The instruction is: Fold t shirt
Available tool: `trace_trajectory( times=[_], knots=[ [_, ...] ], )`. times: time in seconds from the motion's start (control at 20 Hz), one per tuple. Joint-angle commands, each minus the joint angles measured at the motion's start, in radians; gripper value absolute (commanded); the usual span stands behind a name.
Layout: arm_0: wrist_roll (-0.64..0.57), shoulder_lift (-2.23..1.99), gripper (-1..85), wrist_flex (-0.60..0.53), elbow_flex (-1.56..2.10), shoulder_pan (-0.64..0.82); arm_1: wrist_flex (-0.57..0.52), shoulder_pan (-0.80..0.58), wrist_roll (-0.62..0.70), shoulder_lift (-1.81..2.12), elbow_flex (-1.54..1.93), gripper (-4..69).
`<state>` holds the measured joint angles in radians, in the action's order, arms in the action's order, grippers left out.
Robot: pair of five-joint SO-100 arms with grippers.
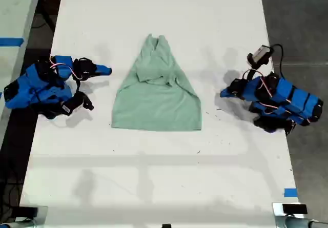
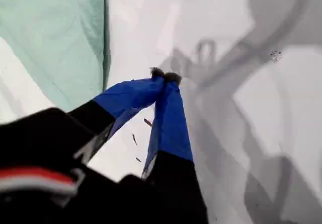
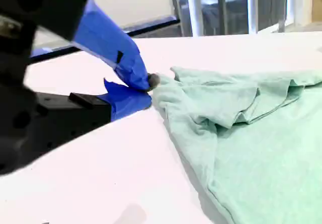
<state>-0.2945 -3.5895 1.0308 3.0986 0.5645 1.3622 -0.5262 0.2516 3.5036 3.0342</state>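
Mint t shirt (image 1: 156, 97) lies mid-table; my first gripper (image 2: 165, 75) is pressed together, my second gripper (image 3: 146, 90) likewise.

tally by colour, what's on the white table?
Pale mint-green: 1, the wrinkled cloth t-shirt
Blue and black: 2, the robot arms, one at the exterior view's left, one at its right
Total: 3

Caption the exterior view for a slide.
Mint-green t shirt lies partly folded on a white table, flanked by two resting blue arms.
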Motion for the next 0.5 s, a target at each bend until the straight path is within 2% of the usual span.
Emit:
trace_trajectory(
  times=[0.0,0.2,0.25,0.45],
  knots=[
    [0.202,-0.011,-0.1,0.077,-0.048,-0.011,0.158,0.028,-0.207,0.011,-0.087,-0.5],
    [0.202,-0.011,-0.1,0.078,-0.049,-0.011,0.155,0.048,-0.206,-0.003,-0.097,-0.4],
    [0.202,-0.011,-0.1,0.078,-0.049,-0.011,0.124,0.055,-0.209,-0.060,-0.118,-0.4],
    [0.202,-0.011,-0.1,0.081,-0.049,-0.012,-0.015,0.178,-0.242,-0.704,-0.506,-0.4]
  ],
)
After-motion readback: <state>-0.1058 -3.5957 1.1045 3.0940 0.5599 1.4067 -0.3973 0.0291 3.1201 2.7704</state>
